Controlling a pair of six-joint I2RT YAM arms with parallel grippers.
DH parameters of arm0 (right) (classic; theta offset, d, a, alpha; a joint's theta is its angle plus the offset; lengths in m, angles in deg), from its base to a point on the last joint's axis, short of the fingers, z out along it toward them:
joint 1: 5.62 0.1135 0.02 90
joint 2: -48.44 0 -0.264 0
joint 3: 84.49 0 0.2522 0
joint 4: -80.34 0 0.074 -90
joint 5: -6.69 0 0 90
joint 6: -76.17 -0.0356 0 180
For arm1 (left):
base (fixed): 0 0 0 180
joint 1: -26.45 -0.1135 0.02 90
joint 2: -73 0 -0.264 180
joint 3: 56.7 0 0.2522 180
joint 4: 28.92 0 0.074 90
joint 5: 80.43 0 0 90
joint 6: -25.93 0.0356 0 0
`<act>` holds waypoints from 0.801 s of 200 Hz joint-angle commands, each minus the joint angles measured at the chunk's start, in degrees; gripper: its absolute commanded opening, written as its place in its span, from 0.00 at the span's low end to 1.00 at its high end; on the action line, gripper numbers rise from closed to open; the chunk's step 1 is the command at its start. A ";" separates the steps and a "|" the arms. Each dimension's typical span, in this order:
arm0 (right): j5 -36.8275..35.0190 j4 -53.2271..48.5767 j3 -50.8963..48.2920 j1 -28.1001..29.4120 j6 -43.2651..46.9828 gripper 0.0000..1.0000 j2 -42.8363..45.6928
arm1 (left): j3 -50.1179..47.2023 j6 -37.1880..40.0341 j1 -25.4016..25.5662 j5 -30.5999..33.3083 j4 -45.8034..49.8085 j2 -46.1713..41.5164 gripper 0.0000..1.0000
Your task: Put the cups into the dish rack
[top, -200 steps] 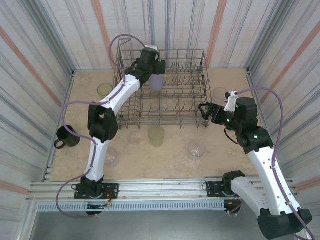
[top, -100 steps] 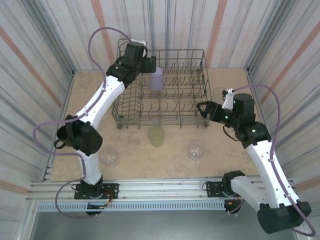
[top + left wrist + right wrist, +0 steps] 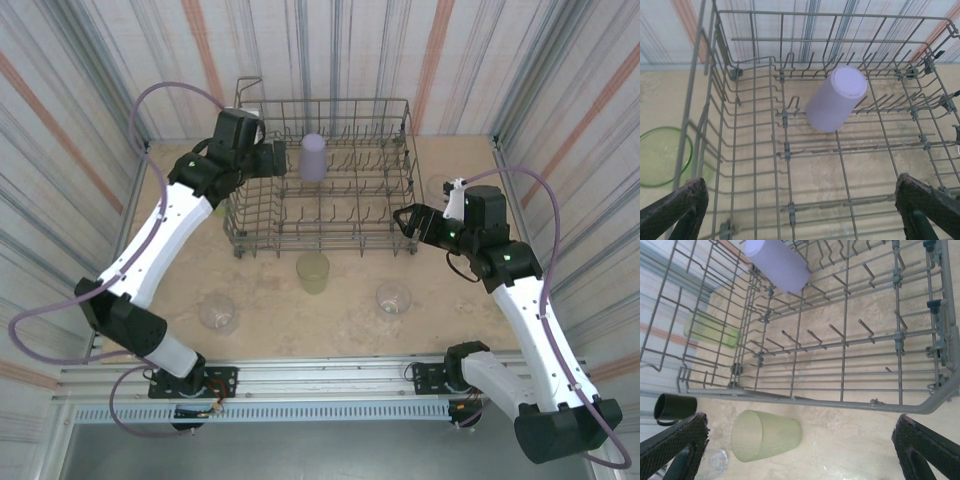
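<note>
Held left jaws wide open and empty over the dish rack [image 3: 784, 149] facing the inverted lavender cup [image 3: 836, 100], right jaws equally open beside its corner.

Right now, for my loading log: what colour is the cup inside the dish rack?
Lavender; the cup shows best in the left wrist view.

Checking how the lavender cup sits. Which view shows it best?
Left wrist: the lavender cup appears large, base up, tilted among the dish rack tines. Right wrist clips it; top external shows it small.
</note>
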 commanded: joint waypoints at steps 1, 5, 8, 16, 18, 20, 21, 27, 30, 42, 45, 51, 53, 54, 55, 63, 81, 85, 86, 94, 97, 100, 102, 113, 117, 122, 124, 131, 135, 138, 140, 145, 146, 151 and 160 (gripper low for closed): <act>-1.12 -1.53 0.88 -0.39 1.37 0.99 1.02 | -2.81 -3.56 -0.36 -0.91 6.04 -4.18 0.99; -1.12 -1.29 0.66 -0.37 1.43 0.99 1.19 | -3.41 -3.83 -0.37 -1.23 6.58 -4.72 0.99; -1.13 -1.20 0.50 -0.36 1.50 0.99 1.37 | -3.86 -4.01 -0.37 -1.37 7.04 -5.06 0.99; -1.18 -0.95 0.42 -0.36 1.57 0.99 1.57 | -4.91 -4.84 -0.28 -1.64 8.40 -6.00 0.99; -1.18 -0.95 0.46 -0.36 1.57 0.99 1.58 | -5.15 -5.06 -0.28 -1.71 8.84 -6.19 0.99; -1.15 -0.94 0.47 -0.32 1.60 0.99 1.58 | -5.37 -5.25 -0.28 -1.75 9.19 -6.45 0.99; -1.14 -0.94 0.47 -0.34 1.60 0.99 1.58 | -5.46 -5.43 -0.28 -1.75 9.38 -6.57 0.99; -1.12 -0.92 0.47 -0.38 1.68 0.99 1.55 | -6.08 -5.98 -0.28 -1.78 10.41 -7.25 0.99; -1.18 -0.99 0.47 -0.37 1.71 0.99 1.50 | -6.54 -6.20 -0.24 -1.77 10.91 -7.56 0.99; -1.14 -1.11 0.48 -0.36 1.80 0.99 1.15 | -7.84 -6.70 -0.11 -1.93 12.59 -8.95 0.99; -1.16 -1.12 0.45 -0.36 1.83 0.99 1.06 | -8.28 -6.83 -0.13 -1.92 12.99 -9.24 0.99; -1.17 -1.12 0.47 -0.37 1.79 0.99 0.84 | -9.01 -7.28 -0.07 -1.93 13.68 -9.97 0.99; -1.11 -1.19 0.42 -0.34 1.78 0.99 0.82 | -9.17 -7.41 -0.03 -1.93 13.98 -10.21 0.99; -1.11 -1.20 0.45 -0.35 1.78 0.99 0.76 | -9.30 -7.52 -0.02 -1.93 14.11 -10.34 0.99; -1.07 -1.20 0.37 -0.40 1.78 0.99 0.73 | -9.41 -7.62 -0.02 -1.93 14.21 -10.49 0.99; -1.02 -1.21 0.25 -0.36 1.76 0.99 0.54 | -10.35 -8.55 0.05 -1.85 15.19 -11.50 0.99; -1.05 -1.30 -0.14 -0.38 1.40 0.99 0.35 | -12.64 -10.18 0.16 -2.56 16.30 -14.06 0.99; -1.07 -1.22 -0.21 -0.36 1.30 0.99 0.37 | -13.11 -10.56 0.33 -2.76 16.45 -14.57 0.99; -1.05 -1.21 -0.18 -0.36 1.28 0.99 0.36 | -13.25 -10.63 0.33 -2.83 16.44 -14.67 0.99; -1.07 -1.04 -0.49 -0.37 1.00 0.99 0.46 | -13.98 -11.76 0.63 -3.07 16.82 -15.74 0.99; -1.05 -0.97 -0.57 -0.36 0.94 0.99 0.48 | -14.32 -12.21 0.76 -3.08 16.94 -16.17 0.99; -1.11 -0.95 -0.68 -0.36 0.89 0.99 0.53 | -14.69 -12.60 0.99 -3.21 17.02 -16.47 0.99; -1.07 -0.90 -0.68 -0.32 0.83 0.99 0.55 | -14.81 -12.80 1.09 -3.26 17.13 -16.78 0.99; -1.06 -0.70 -0.85 -0.36 0.63 0.99 0.55 | -15.68 -14.50 2.07 -3.16 17.66 -18.08 0.99; -0.99 -0.68 -0.85 -0.30 0.58 0.99 0.53 | -15.95 -15.10 2.58 -3.08 17.88 -18.44 0.99; -1.01 -0.60 -0.85 -0.31 0.63 0.99 0.44 | -16.25 -15.70 3.24 -3.01 18.11 -18.93 0.99; -1.00 -0.59 -0.85 -0.26 0.55 0.99 0.44 | -16.45 -15.95 3.50 -3.04 18.15 -19.09 0.99; -1.03 -0.59 -0.80 -0.28 0.47 0.99 0.30 | -16.91 -16.85 4.48 -2.99 18.40 -19.76 0.99; -0.95 -0.59 -0.89 -0.28 0.51 0.99 0.27 | -17.14 -17.52 5.11 -2.88 18.51 -20.01 0.99; -0.88 -0.59 -0.85 -0.28 0.47 0.99 0.26 | -17.36 -18.08 5.54 -2.66 18.66 -20.20 0.99; -0.88 -0.59 -0.85 -0.28 0.44 0.99 0.22 | -17.54 -18.57 5.96 -2.49 18.74 -20.33 0.99; -0.96 -0.59 -0.87 -0.21 0.46 0.99 0.18 | -18.13 -19.82 6.89 -2.04 18.81 -20.65 0.99; -1.00 -0.59 -0.86 -0.20 0.42 0.99 0.18 | -18.26 -20.01 7.04 -2.03 18.80 -20.70 0.99; -1.04 -0.52 -0.89 -0.18 0.43 0.99 0.19 | -18.96 -20.98 8.01 -1.80 18.78 -20.95 0.99; -1.19 -0.43 -0.94 -0.14 0.25 0.99 0.22 | -19.71 -22.46 9.87 -1.18 18.80 -20.94 0.98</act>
